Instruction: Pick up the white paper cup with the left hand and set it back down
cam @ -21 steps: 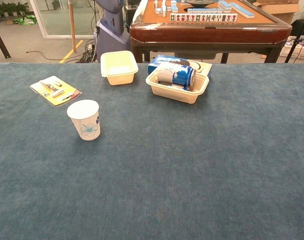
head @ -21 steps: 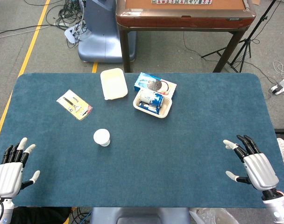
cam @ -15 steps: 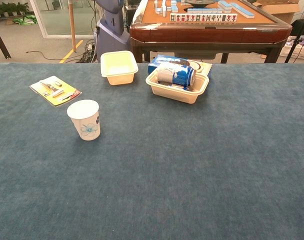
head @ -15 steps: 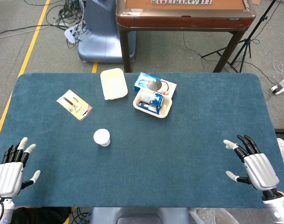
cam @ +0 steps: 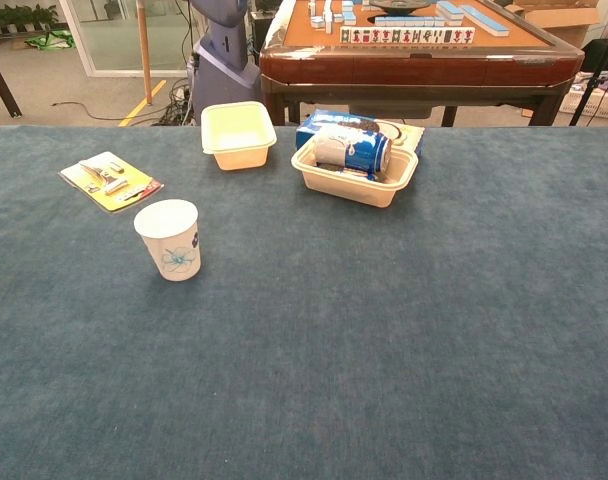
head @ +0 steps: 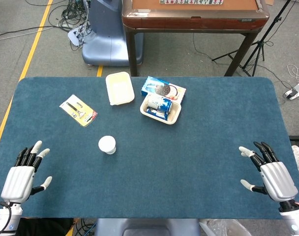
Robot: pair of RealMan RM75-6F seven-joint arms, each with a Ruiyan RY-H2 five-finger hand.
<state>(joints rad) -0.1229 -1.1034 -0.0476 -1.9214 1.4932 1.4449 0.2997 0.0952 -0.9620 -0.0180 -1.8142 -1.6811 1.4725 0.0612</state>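
In the head view, the left robot hand [head: 22,179] has moved a little inward, toward the white paper cup [head: 107,144]; both it and the right robot hand [head: 271,176] are spread and empty. In the chest view, the cup [cam: 170,239] stands upright on the table [cam: 384,330], untouched, so the reach is only starting.

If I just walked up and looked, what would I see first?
Probably the two robot hands, the left hand and the right hand, open with fingers spread over the near corners of the blue table. Next, the white paper cup with a blue flower, upright on the left side, alone. Farther back, a blue can lies in a cream tray.
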